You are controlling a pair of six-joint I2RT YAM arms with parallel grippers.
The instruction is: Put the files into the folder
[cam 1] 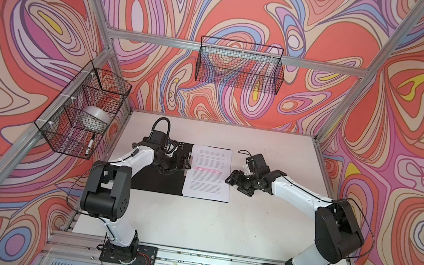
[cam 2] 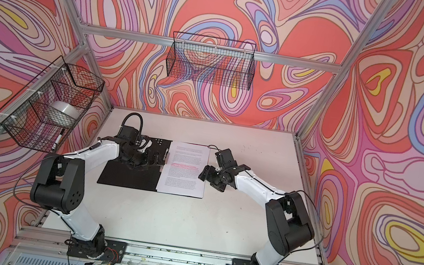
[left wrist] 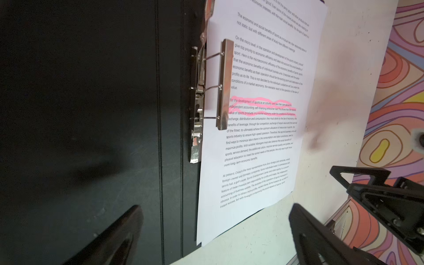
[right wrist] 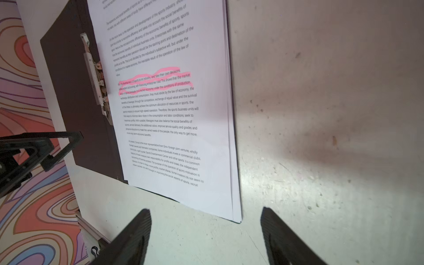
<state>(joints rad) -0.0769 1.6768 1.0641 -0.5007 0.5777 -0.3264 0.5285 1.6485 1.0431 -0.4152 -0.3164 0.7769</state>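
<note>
Two robot arms bend over an opened folder [cam 1: 157, 180] on a white table [cam 1: 191, 222], seen in both top views. The folder lies black side up, and the files [cam 1: 208, 173], white printed pages with pink-highlighted lines, lie flat on its right half. The left gripper [cam 1: 186, 163] hangs over the folder's spine, jaws spread and holding nothing. The right gripper [cam 1: 230, 180] sits at the right edge of the files, also spread and empty. A wire basket [cam 1: 85, 107] on the left wall holds a roll of tape [cam 1: 95, 117] and a marker [cam 1: 90, 145].

From the left wrist, the fingers [left wrist: 119, 234] stand wide apart above the folder's black inner face and one end of the files. The metal spine clip [left wrist: 199, 103] reaches its bar across the inner margin of the files. The right gripper shows just past their outer corner.

From the right wrist, the fingers [right wrist: 135, 231] stand wide apart over bare table, just off a corner of the files. Their edges are slightly fanned. The left gripper shows beyond the folder's far side.
</note>
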